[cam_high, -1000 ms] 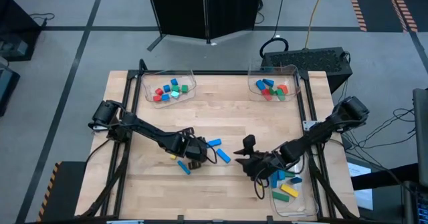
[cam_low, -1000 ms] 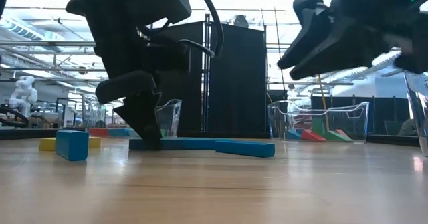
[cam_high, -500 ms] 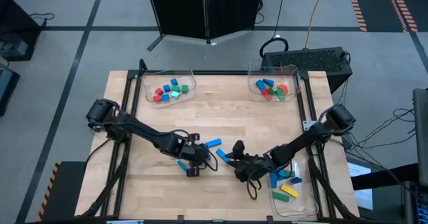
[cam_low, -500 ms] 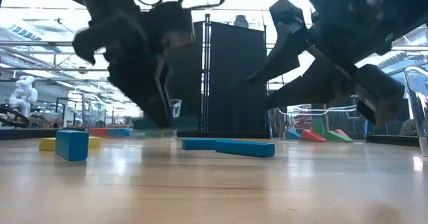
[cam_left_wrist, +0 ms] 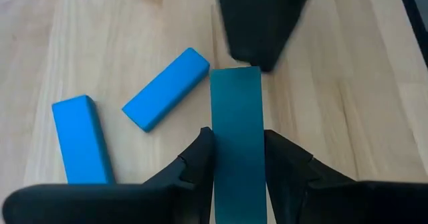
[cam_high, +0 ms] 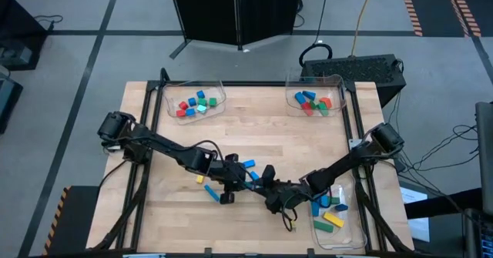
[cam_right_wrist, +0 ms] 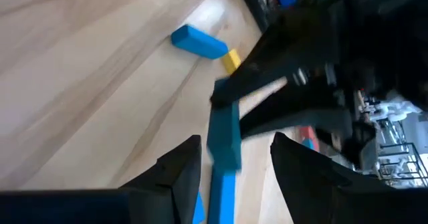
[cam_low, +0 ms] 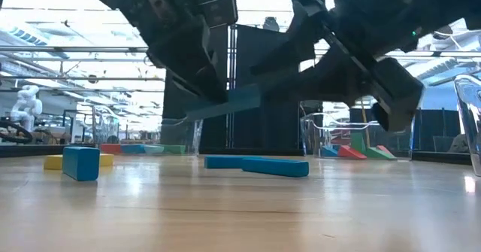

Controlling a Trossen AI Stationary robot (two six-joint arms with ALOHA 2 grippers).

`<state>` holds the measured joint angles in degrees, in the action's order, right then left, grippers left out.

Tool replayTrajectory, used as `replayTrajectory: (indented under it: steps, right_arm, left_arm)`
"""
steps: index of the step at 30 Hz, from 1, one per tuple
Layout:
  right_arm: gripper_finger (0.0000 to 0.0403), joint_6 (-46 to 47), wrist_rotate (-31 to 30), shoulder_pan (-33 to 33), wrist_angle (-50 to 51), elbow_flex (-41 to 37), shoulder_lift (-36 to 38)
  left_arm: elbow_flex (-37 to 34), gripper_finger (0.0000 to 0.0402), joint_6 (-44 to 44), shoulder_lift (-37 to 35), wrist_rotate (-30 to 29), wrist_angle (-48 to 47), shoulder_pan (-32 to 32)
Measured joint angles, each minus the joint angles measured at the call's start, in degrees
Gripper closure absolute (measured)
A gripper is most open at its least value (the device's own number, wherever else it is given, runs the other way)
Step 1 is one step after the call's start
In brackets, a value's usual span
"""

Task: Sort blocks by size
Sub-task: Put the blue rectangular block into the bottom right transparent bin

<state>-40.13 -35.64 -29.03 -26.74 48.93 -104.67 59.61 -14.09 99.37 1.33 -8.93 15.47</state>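
My left gripper (cam_high: pixel 237 173) is shut on a teal bar (cam_left_wrist: pixel 237 117) and holds it above the middle of the table. In the low view the teal bar (cam_low: pixel 225 101) is tilted. My right gripper (cam_high: pixel 266 181) is open and faces the left one, its fingers at the bar's free end (cam_right_wrist: pixel 224 127). Two blue bars (cam_left_wrist: pixel 166 89) (cam_left_wrist: pixel 80 140) lie flat on the table below. Another blue bar (cam_high: pixel 212 192) and a yellow block (cam_high: pixel 200 179) lie on the near side of my left gripper. My left gripper pinches the teal bar's two long sides (cam_left_wrist: pixel 221 157) between its two fingers. The bar lies along the fingers and sticks out ahead of them. It is lifted clear of the table, its free end (cam_low: pixel 252 95) higher. My right gripper: I cannot tell whether a fingertip (cam_left_wrist: pixel 261 60) touches the bar's free end.
Clear trays with small blocks stand at the far left (cam_high: pixel 194 102) and far right (cam_high: pixel 314 100). A third tray (cam_high: pixel 333 216) with longer blocks stands at the near right edge, beside my right arm. Bare wood lies at the near left and centre far.
My left gripper has risen from the table with the teal bar and gone toward the right edge; the bar is now clear and tilted. The two blue bars stayed on the table. My right gripper has gone toward the left edge, up to the bar's free end.
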Motion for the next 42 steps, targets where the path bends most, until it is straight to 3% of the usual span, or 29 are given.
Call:
replayTrajectory:
  steps: [13,25,30,36,42]
  right_arm:
    - [0.0235,-0.79,-0.26,0.29,-0.09,1.09,-0.23]
    - [0.0364,0.34,-0.05,-0.14,0.34,1.04,-0.23]
    - [0.0362,0.51,-2.52,-0.49,0.96,1.00,-0.23]
    - [0.0357,0.20,-11.69,-2.36,4.53,1.00,0.73]
    - [0.0357,1.34,-13.68,-4.84,9.23,1.00,5.95]
  left_arm:
    - [0.00,0.0301,1.53,0.00,3.21,4.73,-0.45]
    - [0.00,0.0302,1.18,-0.02,3.79,5.02,-1.11]
    - [0.02,0.0303,1.06,-0.05,2.08,4.51,-1.71]
    - [0.20,0.0303,1.54,-1.14,0.19,2.35,-2.11]
    - [0.20,0.0302,4.16,-3.29,0.38,1.93,-2.00]
